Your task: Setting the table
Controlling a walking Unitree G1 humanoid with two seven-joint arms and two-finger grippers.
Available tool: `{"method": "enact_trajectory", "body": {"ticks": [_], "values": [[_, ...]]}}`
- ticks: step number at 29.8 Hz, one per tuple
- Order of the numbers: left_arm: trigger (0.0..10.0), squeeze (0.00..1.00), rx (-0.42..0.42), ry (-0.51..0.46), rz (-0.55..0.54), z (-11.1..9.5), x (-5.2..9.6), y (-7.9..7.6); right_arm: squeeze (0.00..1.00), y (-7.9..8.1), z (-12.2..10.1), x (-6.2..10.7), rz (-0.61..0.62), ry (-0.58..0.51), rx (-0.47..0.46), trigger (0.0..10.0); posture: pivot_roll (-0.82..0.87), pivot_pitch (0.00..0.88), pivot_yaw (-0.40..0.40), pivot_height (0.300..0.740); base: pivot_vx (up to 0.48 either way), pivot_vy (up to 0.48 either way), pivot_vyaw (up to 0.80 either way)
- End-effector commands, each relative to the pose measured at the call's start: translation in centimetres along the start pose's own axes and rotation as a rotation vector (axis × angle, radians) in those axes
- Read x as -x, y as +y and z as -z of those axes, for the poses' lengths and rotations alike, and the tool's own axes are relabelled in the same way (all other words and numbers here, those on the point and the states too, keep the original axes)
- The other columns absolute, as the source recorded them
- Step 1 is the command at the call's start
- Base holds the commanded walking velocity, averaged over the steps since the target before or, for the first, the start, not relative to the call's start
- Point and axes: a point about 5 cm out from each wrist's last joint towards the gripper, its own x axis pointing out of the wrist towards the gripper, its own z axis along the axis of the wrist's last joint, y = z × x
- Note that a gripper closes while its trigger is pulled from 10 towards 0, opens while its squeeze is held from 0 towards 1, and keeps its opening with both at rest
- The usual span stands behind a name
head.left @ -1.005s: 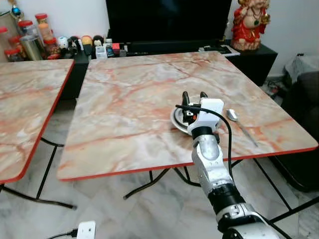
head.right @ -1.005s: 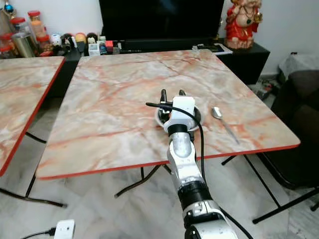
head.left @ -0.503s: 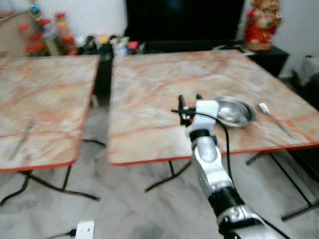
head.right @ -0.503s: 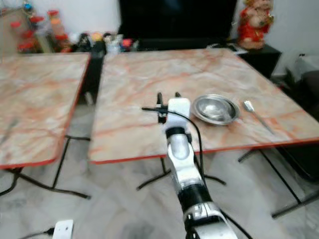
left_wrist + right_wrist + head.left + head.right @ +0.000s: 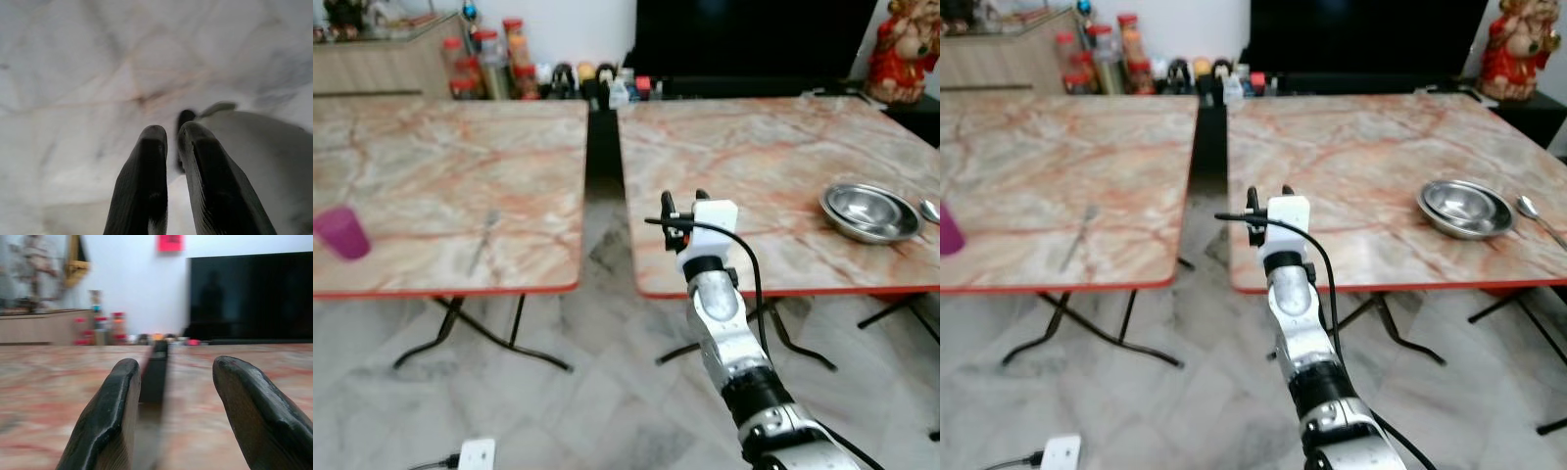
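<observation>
My right gripper (image 5: 683,198) is raised in front of me, open and empty, over the near left corner of the right marble table (image 5: 754,147). A steel bowl (image 5: 868,211) sits near that table's front right, with a spoon (image 5: 930,208) just beyond it at the picture's edge. On the left table (image 5: 431,157) stand a purple cup (image 5: 340,233) near the front left and a fork (image 5: 481,240) lying near the front. In the right wrist view the right gripper (image 5: 173,367) has its fingers well apart, facing the gap between the tables. My left gripper (image 5: 171,134) hangs shut over the floor.
A narrow gap (image 5: 602,186) separates the two tables, both on thin black folding legs. Behind them a low black console (image 5: 607,93) holds jars and small items under a dark TV; a red statue (image 5: 906,49) stands at its right end. A white part of my left arm shows above the marble floor.
The camera has swung left: the bowl and spoon slid to the right edge, and the left table with cup and fork came into view. My right gripper is no longer over the bowl.
</observation>
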Motion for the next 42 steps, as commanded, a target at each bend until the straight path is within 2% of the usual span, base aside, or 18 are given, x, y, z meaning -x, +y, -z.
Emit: {"method": "enact_trajectory", "body": {"ticks": [1, 4, 5, 10, 12, 17, 23, 33, 42], "values": [[10.0, 0.00, 0.002, -0.001, 0.001, -0.1, 0.0, -0.1, 0.00, -0.1, -0.6, -0.4, -0.006, -0.020, 0.016, 10.0, 0.09, 0.000, -0.010, 0.714, 0.000, 0.382, 0.00], [10.0, 0.00, -0.005, -0.009, -0.007, -0.3, 0.0, 0.1, 0.00, 0.0, -0.6, -0.4, -0.009, -0.020, 0.014, 10.0, 0.09, 0.000, -0.009, 0.714, 0.000, 0.345, 0.00], [10.0, 0.00, -0.001, -0.061, -0.022, -1.3, -0.2, 0.4, 0.00, 0.2, -0.6, -0.3, -0.014, -0.018, 0.011, 10.0, 0.09, 0.000, -0.007, 0.714, 0.000, 0.274, 0.00], [10.0, 0.00, -0.007, -0.129, -0.037, -3.2, -0.3, 0.9, 0.00, 0.2, -0.4, -0.3, -0.019, -0.013, 0.010, 10.0, 0.10, 0.000, -0.015, 0.714, 0.000, 0.285, 0.00], [10.0, 0.00, 0.005, -0.183, -0.053, -4.8, -0.4, 1.4, 0.00, 0.1, -0.4, -0.4, -0.022, -0.011, 0.013, 10.0, 0.10, 0.000, -0.020, 0.714, 0.000, 0.298, 0.00], [10.0, 0.00, 0.013, -0.235, -0.055, -6.1, -0.4, 1.4, 0.00, 0.0, -0.4, -0.4, -0.015, -0.005, 0.014, 10.0, 0.10, 0.000, -0.018, 0.714, 0.000, 0.297, 0.00], [10.0, 0.00, -0.003, -0.231, -0.046, -5.8, -0.5, 0.7, 0.00, -0.4, 0.1, -0.1, 0.001, 0.008, 0.014, 10.0, 0.09, 0.000, -0.011, 0.714, 0.000, 0.100, 0.00], [10.0, 0.00, 0.016, -0.201, -0.049, -4.9, -0.4, 0.6, 0.00, -0.6, 0.3, 0.0, -0.001, 0.020, 0.020, 10.0, 0.09, 0.000, -0.019, 0.714, 0.000, 0.000, 0.00], [10.0, 0.00, 0.016, -0.198, -0.053, -4.8, -0.4, 0.8, 0.00, -0.3, 0.1, -0.3, -0.005, 0.021, 0.007, 10.0, 0.09, 0.000, -0.016, 0.714, 0.000, 0.480, 0.00]]}}
